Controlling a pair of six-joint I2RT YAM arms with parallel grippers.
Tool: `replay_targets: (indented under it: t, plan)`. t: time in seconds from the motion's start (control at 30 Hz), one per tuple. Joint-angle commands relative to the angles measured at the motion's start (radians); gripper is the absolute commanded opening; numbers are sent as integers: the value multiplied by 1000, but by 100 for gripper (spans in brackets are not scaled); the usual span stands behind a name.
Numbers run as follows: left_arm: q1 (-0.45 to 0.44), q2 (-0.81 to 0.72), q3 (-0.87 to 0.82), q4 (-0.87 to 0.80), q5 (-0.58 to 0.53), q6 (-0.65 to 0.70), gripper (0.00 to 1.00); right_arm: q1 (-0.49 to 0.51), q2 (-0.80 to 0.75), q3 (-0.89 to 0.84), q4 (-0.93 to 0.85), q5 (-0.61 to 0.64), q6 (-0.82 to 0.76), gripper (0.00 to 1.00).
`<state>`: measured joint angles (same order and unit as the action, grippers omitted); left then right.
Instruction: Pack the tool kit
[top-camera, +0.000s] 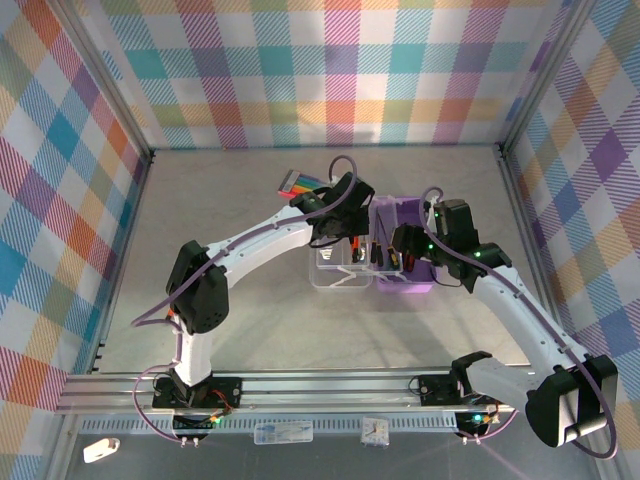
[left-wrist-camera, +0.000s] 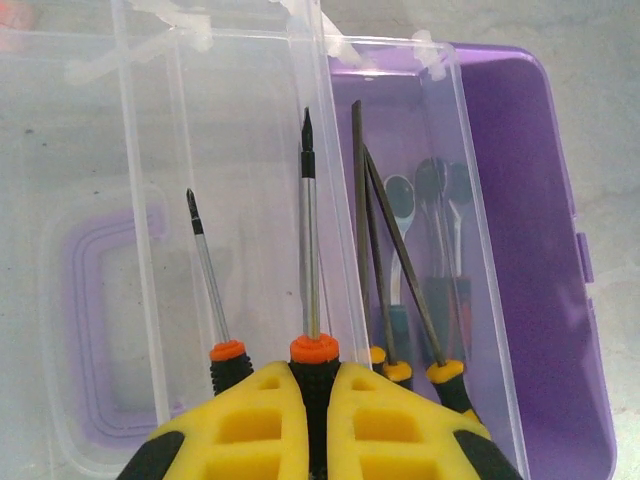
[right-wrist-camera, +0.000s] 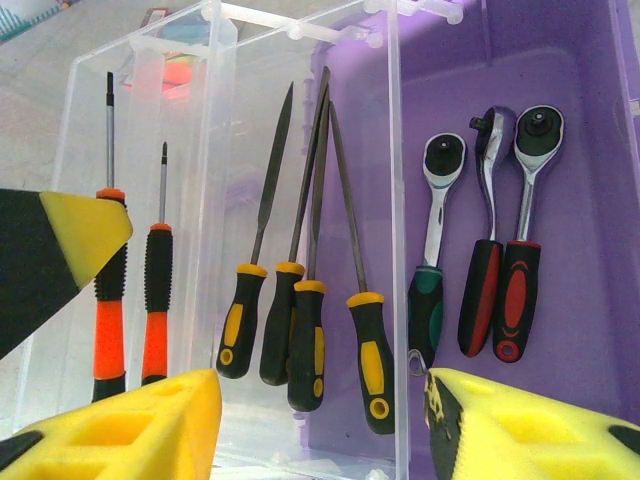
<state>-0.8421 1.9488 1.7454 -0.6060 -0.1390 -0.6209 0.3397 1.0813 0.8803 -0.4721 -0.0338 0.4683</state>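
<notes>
Yellow pads of left gripper (left-wrist-camera: 315, 388) sit clamped on a screwdriver (left-wrist-camera: 311, 250), pinching the black handle just below the orange collar, shaft pointing straight ahead of the jaws. Second screwdriver (left-wrist-camera: 208, 280) lies just beside, on the jaws' left, roughly parallel. Both are over the clear lid (left-wrist-camera: 100, 150) of the tool kit, w/ the purple base (left-wrist-camera: 540, 250) off to the jaws' right. Files (left-wrist-camera: 400, 260) lie past the lid wall, ratchets (right-wrist-camera: 480, 230) further in the base. Right gripper (right-wrist-camera: 320, 400) hangs at the box's near edge, jaws apart, holding nothing.

Step, prob: seat this driver. Keep the shaft parallel to its neighbour, lower till the handle rests, open only a little, then back out along the handle line. Risk: nudging the neighbour or the lid wall.
</notes>
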Motion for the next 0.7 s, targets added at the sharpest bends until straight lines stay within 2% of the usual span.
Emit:
replay_targets:
  t: [0.0, 0.2, 0.47, 0.67]
  plan:
    - [-8, 30, -7, 48, 1, -49, 0, -3, -12, -4, 7, -11, 7, 57]
    - [-8, 27, -27, 57, -16, -77, 1, -4, -21, 0, -2, -9, 3, 57]
    - [-8, 6, -11, 34, -1, -58, 23, -2, -21, 8, -2, -16, 6, 57]
    - [-7, -40, -23, 17, -12, -28, 31, -3, -26, 17, -4, -29, 11, 57]
